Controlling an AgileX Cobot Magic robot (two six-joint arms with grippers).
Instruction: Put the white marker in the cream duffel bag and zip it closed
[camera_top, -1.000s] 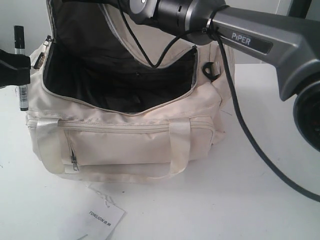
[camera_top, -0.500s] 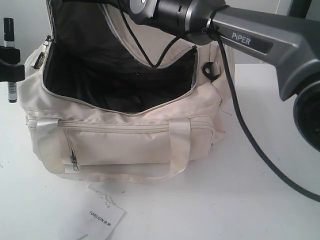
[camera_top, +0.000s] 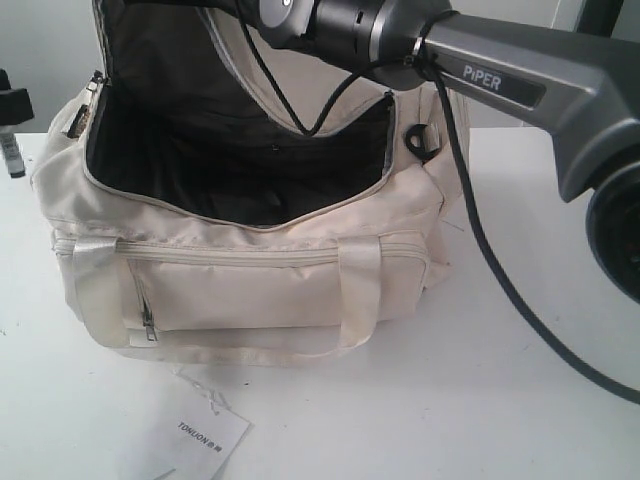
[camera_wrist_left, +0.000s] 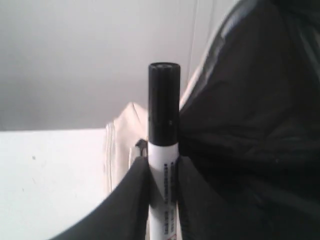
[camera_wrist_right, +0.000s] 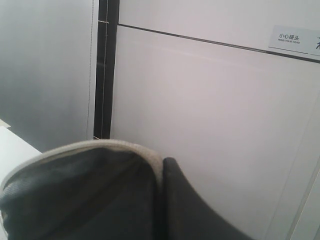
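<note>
The cream duffel bag (camera_top: 250, 290) stands on the white table with its top open and dark lining (camera_top: 230, 160) showing. Its flap (camera_wrist_right: 107, 147) is held up, and my right gripper (camera_wrist_right: 162, 172) is shut on the flap's cream edge. In the exterior view that gripper is out of frame above the bag. My left gripper (camera_wrist_left: 162, 172) is shut on the white marker (camera_wrist_left: 162, 165), which stands upright with its black cap (camera_wrist_left: 163, 100) on top, beside the bag's left end. In the exterior view only a bit of the left gripper (camera_top: 12, 105) and the marker's lower end (camera_top: 12, 152) show at the left edge.
The right arm (camera_top: 500, 80) spans the top of the exterior view and its black cable (camera_top: 490, 270) hangs down past the bag's right end. A white paper TONLION tag (camera_top: 210, 435) lies on the table in front of the bag. A black strap ring (camera_top: 420, 140) sits at the bag's right end.
My left gripper has carried the marker to the left, almost out of the exterior view. The right arm and the raised flap have stayed where they were.
</note>
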